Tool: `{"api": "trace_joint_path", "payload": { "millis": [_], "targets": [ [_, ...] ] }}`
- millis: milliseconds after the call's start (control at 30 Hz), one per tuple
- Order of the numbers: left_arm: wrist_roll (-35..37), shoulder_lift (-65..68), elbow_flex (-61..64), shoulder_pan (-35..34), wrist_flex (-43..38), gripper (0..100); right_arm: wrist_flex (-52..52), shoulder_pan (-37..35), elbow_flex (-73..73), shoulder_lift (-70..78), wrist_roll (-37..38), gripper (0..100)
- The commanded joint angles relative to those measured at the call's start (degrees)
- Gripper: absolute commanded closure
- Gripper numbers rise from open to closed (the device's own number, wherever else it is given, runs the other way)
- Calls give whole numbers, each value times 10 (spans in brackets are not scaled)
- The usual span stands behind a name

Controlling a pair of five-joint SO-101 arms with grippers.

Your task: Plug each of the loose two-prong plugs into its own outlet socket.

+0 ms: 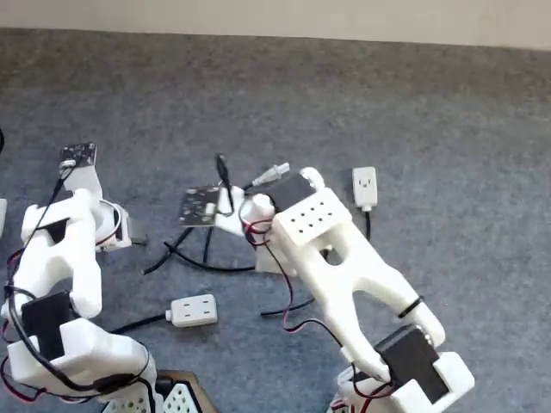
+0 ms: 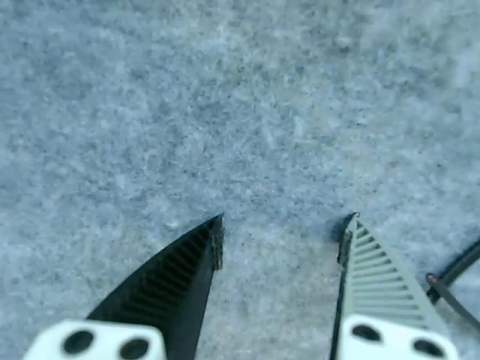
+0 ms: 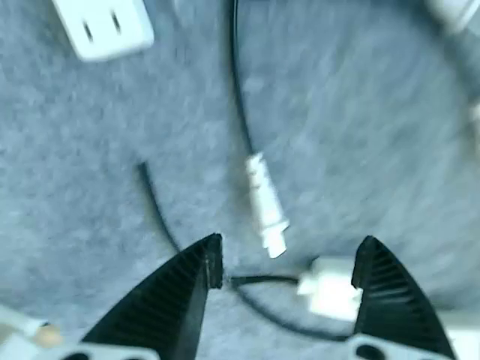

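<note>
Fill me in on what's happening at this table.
Two robot arms are set to plug loose plugs into outlets, and nothing is plugged in yet. The right gripper is open and hovers just over a white plug lying on the grey surface at the end of a black cable. The left gripper is open too, above bare surface, holding nothing. Two white outlet sockets lie apart: one past the right arm, one nearer, between the two arms.
</note>
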Motion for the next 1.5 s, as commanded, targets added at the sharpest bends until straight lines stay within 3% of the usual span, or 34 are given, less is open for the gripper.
{"api": "trace_joint_path", "payload": {
  "millis": [0,267,433,1200,1467],
  "targets": [
    [-9,1,7,-8,-9,740,-16,-22,-47,15,65,724],
    [-9,1,7,-8,-9,740,-140,-15,56,87,111,730],
    [-9,1,7,-8,-9,740,-146,-7,58,124,111,823],
    [-9,1,7,-8,-7,740,-179,3,64,130,112,826],
    [-9,1,7,-8,-7,740,-213,10,62,193,108,826]
  ]
}}
